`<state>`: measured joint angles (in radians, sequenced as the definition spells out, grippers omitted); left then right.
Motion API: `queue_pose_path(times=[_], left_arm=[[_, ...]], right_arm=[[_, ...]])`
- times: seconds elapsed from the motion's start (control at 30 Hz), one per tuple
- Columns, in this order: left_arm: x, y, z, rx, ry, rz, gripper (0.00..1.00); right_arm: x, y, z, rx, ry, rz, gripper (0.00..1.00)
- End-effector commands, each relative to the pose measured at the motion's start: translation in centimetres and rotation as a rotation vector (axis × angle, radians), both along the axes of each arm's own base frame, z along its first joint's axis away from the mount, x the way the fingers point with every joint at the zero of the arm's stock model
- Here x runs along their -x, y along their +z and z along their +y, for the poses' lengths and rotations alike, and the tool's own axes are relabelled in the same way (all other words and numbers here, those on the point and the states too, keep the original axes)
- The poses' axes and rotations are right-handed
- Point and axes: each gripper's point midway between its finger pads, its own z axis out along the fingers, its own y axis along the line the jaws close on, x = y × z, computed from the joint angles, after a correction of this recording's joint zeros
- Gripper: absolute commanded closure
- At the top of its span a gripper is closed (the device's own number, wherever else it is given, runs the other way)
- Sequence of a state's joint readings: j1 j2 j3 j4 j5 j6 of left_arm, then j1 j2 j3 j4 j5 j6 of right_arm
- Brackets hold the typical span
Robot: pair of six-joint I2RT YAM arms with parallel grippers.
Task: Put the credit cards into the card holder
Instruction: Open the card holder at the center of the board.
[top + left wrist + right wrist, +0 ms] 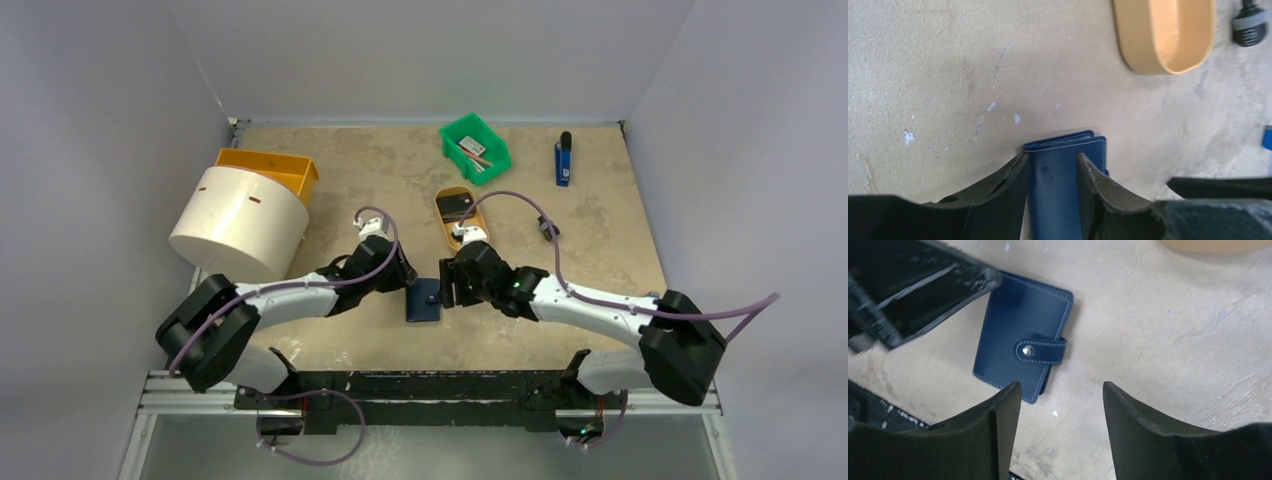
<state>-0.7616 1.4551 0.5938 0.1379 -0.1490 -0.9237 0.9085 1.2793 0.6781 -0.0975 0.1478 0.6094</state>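
Setup is a beige, mottled surface with white scuffs and flecks, boxed in by plain pale grey walls on three sides. The card holder lies flat and snapped shut near the front middle, right between the two arms.

The left gripper is still moving, just above its back left corner. Its fingers stand a narrow gap apart with blue leather filling that gap, but it isn't clamping. The right gripper hangs just beside the snap-tab side, spread wide over bare surface.

Further back there's a tan oval tray, a green bin, an orange bin, a big white cylinder and a blue-and-black gadget.
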Motion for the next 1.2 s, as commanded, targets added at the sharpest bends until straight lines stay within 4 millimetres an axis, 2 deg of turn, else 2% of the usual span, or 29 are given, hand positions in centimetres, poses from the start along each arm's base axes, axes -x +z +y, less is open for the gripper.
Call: queue_pose_path(times=[0.0, 0.13, 0.23, 0.57, 0.87, 1.17], left_arm=[[0.0, 3.4, -0.4, 0.100, 0.007, -0.064, 0.61], [0.6, 4.9, -1.4, 0.211, -0.006, -0.067, 0.62], [1.0, 4.7, -2.2, 0.265, -0.017, -0.042, 0.65], [1.8, 1.8, -3.6, 0.352, -0.034, 0.047, 0.84], [1.9, -0.4, -2.3, 0.311, 0.002, 0.086, 0.92], [2.1, -1.0, -1.6, 0.291, 0.015, 0.092, 0.94]], right_arm=[[-2.4, 1.7, 0.8, 0.066, -0.031, -0.068, 0.36], [-2.8, 1.4, 2.3, 0.140, -0.034, -0.081, 0.32], [-2.6, 0.6, 2.6, 0.174, -0.039, -0.069, 0.30], [-2.3, -0.3, 3.1, 0.191, -0.067, -0.055, 0.25], [-2.7, -1.4, 3.6, 0.246, -0.084, -0.043, 0.26], [-2.8, -2.4, 1.0, 0.359, -0.169, -0.043, 0.34]])
